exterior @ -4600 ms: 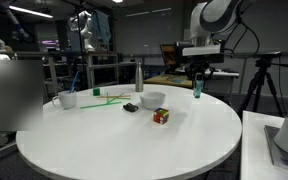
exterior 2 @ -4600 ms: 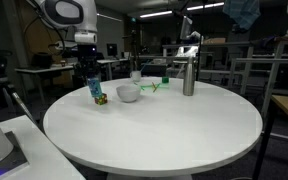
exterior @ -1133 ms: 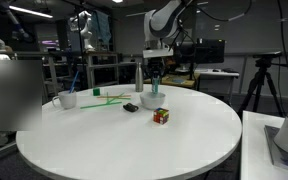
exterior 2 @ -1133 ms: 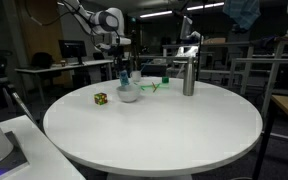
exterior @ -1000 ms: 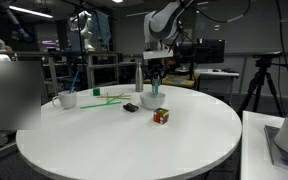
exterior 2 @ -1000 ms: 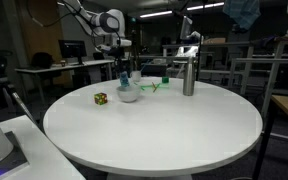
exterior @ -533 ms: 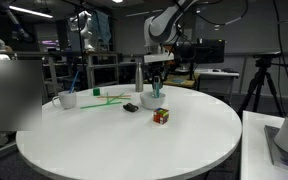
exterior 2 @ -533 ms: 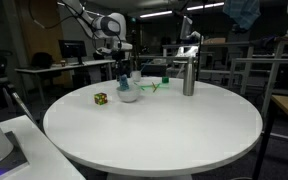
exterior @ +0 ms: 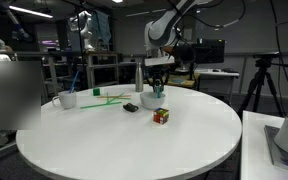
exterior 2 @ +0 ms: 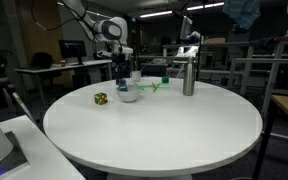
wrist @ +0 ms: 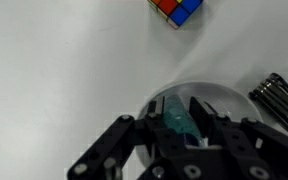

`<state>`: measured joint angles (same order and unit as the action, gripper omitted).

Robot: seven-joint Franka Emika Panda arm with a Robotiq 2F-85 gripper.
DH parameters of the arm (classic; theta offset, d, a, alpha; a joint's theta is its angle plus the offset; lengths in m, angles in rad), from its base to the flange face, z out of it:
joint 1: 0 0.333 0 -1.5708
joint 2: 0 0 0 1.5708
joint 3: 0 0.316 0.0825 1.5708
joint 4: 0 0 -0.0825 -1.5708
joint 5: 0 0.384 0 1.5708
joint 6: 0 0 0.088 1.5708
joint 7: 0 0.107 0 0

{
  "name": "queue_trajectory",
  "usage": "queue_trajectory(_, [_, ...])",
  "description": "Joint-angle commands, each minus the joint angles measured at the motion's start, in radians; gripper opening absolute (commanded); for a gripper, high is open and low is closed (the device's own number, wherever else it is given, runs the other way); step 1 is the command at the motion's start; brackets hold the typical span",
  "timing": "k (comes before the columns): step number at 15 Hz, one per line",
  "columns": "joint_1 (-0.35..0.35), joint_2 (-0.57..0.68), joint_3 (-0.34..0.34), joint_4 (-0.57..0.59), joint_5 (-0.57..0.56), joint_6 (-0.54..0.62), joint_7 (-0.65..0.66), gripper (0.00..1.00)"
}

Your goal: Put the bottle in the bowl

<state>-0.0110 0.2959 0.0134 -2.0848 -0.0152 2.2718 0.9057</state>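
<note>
Hand [exterior: 157,84] sits above the white bowl [exterior: 152,99] on the far part of the round white desk [exterior: 134,145]. We see it closed around the teal-blue bottle [exterior: 158,91], which hangs upright.

In both exterior views the bottle's lower end is at or just below the bowl's rim. We cannot tell whether it touches the bowl's floor.

Wrist view: the bottle [wrist: 177,123] shows between the dark fingers [wrist: 200,108], with the bowl [wrist: 227,100] directly beneath it. The hand [wrist: 178,112] comes in from the bottom edge.

An exterior view from another angle shows the same: hand [exterior 2: 122,70], bottle [exterior 2: 123,84], bowl [exterior 2: 130,95].

Other items on the desk:
- Rubik's cube [exterior: 161,116], near the bowl on the side facing the camera and apart from it. It also shows in the wrist view [wrist: 177,9] and in an exterior view [exterior 2: 100,98].
- Small black object [exterior: 130,107] just beside the bowl, ribbed in the wrist view [wrist: 277,98].
- Grey metal bottle [exterior: 138,77] upright behind the bowl, well apart from it in an exterior view [exterior 2: 188,75].
- White cup [exterior: 69,100] and green sticks [exterior: 109,97], both farther off.
</note>
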Motion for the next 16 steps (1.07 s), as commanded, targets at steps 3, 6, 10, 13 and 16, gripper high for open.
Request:
queue_trajectory(3, [0.017,0.031,-0.028,0.035,0.036,-0.038,-0.052,0.08])
queue_trajectory(6, [0.018,0.034,-0.032,0.035,0.038,-0.04,-0.056,0.08])
queue_trajectory(10, [0.02,0.037,-0.036,0.035,0.038,-0.043,-0.05,0.58])
queue_trajectory(13, [0.02,0.034,-0.037,0.032,0.038,-0.044,-0.047,0.81])
queue_trajectory(16, [0.021,0.031,-0.038,0.027,0.037,-0.043,-0.044,1.0])
